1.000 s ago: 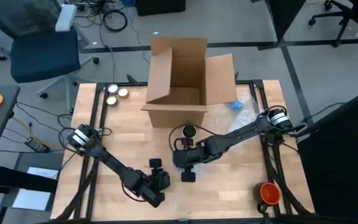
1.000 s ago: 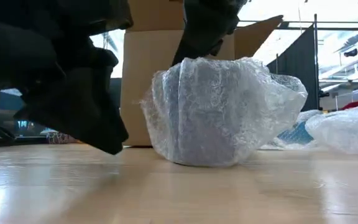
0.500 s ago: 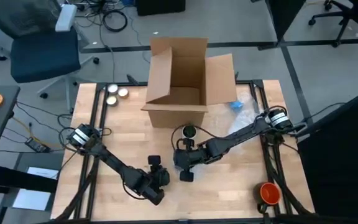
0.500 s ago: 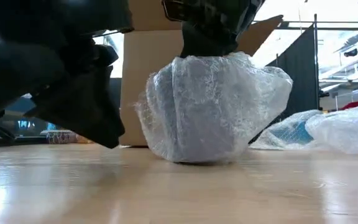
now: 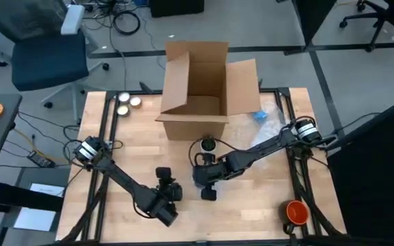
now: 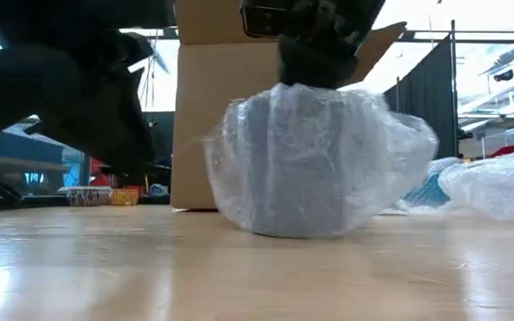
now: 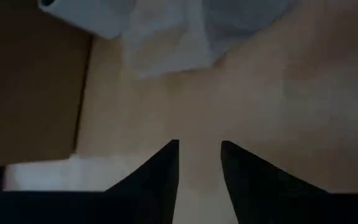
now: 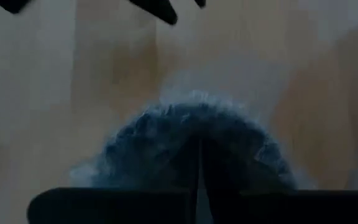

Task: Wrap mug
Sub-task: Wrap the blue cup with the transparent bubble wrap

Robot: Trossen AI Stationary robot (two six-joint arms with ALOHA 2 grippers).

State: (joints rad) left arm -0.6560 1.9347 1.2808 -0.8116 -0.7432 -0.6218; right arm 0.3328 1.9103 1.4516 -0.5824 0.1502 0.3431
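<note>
With its fingers pinched on the gathered bubble wrap (image 6: 324, 165) over the mug (image 8: 194, 149), mid-table before the cardboard box (image 5: 197, 89), the right gripper (image 5: 204, 179) has come down onto the bundle while the left gripper (image 7: 199, 163), narrowly open, has retreated, suggesting wrapping nears completion.

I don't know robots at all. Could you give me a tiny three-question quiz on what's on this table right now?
1. True or false: the bubble-wrapped mug stands on the table, not inside the cardboard box.
2. Which gripper is right on top of the mug? A) left B) right
3. Fill in: the left gripper holds ____.

Key: 1 true. 2 B, the right gripper pinches the wrap. 3 nothing; open, over bare wood.
</note>
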